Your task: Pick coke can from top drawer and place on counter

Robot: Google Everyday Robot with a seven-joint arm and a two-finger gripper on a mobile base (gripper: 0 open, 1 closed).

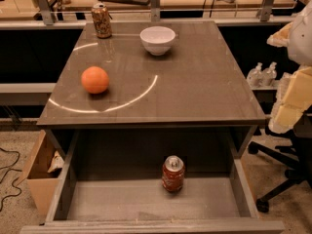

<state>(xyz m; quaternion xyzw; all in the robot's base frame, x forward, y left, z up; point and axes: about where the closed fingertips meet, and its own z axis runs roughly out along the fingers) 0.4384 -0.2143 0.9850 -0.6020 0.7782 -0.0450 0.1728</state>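
Note:
The coke can (173, 173) is small and red with a silver top. It stands upright on the flat bottom of the open top drawer (122, 201), right of the middle. The counter (195, 82) is a glossy grey-brown top with a curved light reflection, directly above and behind the drawer. My gripper (287, 106) shows as pale yellowish blocks at the right edge of the view. It is level with the counter's right side, well above and to the right of the can, and holds nothing.
On the counter are an orange (95, 79) at the left, a white bowl (157, 39) at the back and a brown-gold patterned can (101, 21) at the back left. A cardboard box (36, 172) stands left of the drawer and an office chair base (287, 179) to its right.

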